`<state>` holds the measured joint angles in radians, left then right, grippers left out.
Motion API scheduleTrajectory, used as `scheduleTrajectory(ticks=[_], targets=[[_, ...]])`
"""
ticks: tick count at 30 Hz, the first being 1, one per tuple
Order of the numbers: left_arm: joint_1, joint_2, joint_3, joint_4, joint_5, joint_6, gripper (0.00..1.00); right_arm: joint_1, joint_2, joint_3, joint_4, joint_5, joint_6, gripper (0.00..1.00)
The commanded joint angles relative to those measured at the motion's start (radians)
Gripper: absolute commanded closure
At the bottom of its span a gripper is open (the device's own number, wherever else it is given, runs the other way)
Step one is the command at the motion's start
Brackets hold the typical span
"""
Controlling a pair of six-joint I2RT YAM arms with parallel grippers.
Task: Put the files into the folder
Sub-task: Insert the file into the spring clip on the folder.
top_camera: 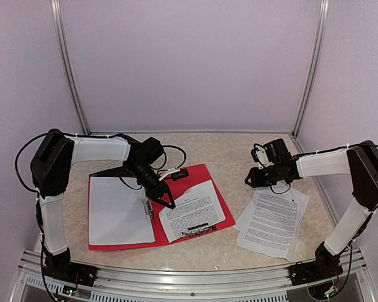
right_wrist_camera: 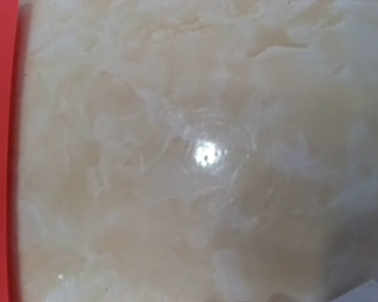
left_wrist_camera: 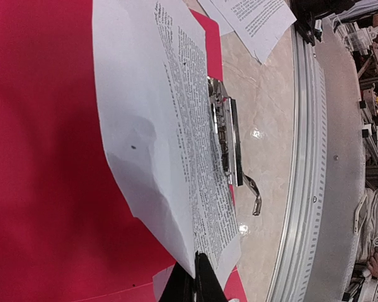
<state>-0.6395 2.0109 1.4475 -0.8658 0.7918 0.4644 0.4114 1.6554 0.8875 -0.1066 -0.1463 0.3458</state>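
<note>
Printed sheet point(top_camera: 192, 217) on folder point(top_camera: 200, 175) right half, corner clamped by left end effector point(top_camera: 170, 203). Thin, limp, light, easily creased; edge pinch judged best. Loose stack point(top_camera: 274, 221) right of folder on bench point(top_camera: 239, 151). Right end effector point(top_camera: 251, 178) over the bench; whether open or shut cannot be told.

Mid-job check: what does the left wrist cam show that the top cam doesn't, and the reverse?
Left wrist only: the buckle in the printed sheet and the metal clip's lever, close up. Top only: the right gripper over the table, and the blank sheet on the red folder's left half. Both: that folder, the left gripper shut on the printed sheet, and the loose sheets beside it.
</note>
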Motion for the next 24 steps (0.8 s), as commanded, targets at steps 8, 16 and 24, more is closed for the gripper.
scheduleTrajectory(ticks=[8, 16, 24], targets=[[-0.026, 0.058, 0.018, -0.023, 0.020, 0.025, 0.91, 0.019, 0.018, -0.005, 0.012, -0.010, 0.010, 0.70], [-0.033, 0.050, 0.042, 0.004, -0.013, 0.010, 0.69, 0.029, 0.017, -0.001, 0.006, 0.002, 0.011, 0.70], [-0.053, 0.094, 0.135, -0.054, -0.054, 0.023, 0.66, 0.039, 0.010, -0.012, 0.005, 0.004, 0.013, 0.70]])
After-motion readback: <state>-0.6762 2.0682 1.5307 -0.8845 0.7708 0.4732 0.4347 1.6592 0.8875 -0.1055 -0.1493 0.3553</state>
